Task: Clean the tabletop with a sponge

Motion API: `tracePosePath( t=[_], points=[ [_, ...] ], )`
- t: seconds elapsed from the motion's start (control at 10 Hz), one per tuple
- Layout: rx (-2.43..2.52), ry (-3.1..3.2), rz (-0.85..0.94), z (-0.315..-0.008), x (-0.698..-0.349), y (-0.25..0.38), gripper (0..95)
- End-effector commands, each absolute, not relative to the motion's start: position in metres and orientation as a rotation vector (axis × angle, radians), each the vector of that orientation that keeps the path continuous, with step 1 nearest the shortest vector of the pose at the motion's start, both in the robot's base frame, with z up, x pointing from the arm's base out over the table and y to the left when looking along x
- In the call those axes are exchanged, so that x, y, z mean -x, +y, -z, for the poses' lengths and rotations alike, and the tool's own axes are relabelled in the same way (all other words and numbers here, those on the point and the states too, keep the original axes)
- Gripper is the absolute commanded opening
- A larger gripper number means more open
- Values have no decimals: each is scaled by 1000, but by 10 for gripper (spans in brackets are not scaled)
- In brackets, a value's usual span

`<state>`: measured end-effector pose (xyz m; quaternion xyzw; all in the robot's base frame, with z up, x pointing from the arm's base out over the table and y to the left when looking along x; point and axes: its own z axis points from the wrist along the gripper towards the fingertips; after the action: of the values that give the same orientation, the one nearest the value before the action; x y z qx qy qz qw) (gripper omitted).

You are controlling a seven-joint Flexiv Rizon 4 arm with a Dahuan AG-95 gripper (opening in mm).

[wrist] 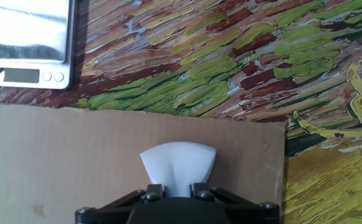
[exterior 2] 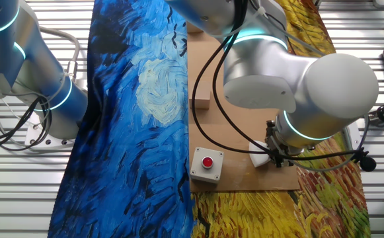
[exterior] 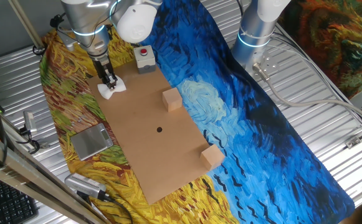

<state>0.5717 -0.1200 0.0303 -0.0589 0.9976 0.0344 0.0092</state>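
Observation:
The tabletop [exterior: 149, 143] is a tan cardboard board lying on the patterned cloth, with a small dark spot [exterior: 159, 130] near its middle. The white sponge [exterior: 111, 89] rests at the board's far left corner. My gripper [exterior: 109, 81] is shut on the sponge and presses it against the board. In the hand view the sponge [wrist: 179, 163] fans out from between my fingers [wrist: 154, 190], close to the board's corner. In the other fixed view the sponge [exterior 2: 260, 158] shows under my gripper [exterior 2: 274, 155].
Two tan wooden cubes [exterior: 172, 99] [exterior: 211, 156] stand on the board. A grey box with a red button [exterior: 144, 58] sits at the board's far edge. A grey scale [exterior: 91, 140] lies left of the board. A second arm's base [exterior: 255, 31] stands behind.

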Motion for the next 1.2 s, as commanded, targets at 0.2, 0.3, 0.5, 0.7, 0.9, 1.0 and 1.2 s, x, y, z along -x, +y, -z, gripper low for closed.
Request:
tracePosePath(
  t=[0.2,0.3,0.5,0.7,0.9,1.0,1.2],
  points=[
    [189,3115,-107,-30,-571,-120,0],
    [190,3113,-107,-30,-571,-120,0],
    [190,3110,-108,-31,-571,-120,0],
    [192,3111,-105,-31,-570,-120,0],
    [188,3112,-106,-31,-570,-120,0],
    [188,3113,-106,-30,-570,-120,0],
    [183,3116,-106,-29,-570,-120,0]
  ],
)
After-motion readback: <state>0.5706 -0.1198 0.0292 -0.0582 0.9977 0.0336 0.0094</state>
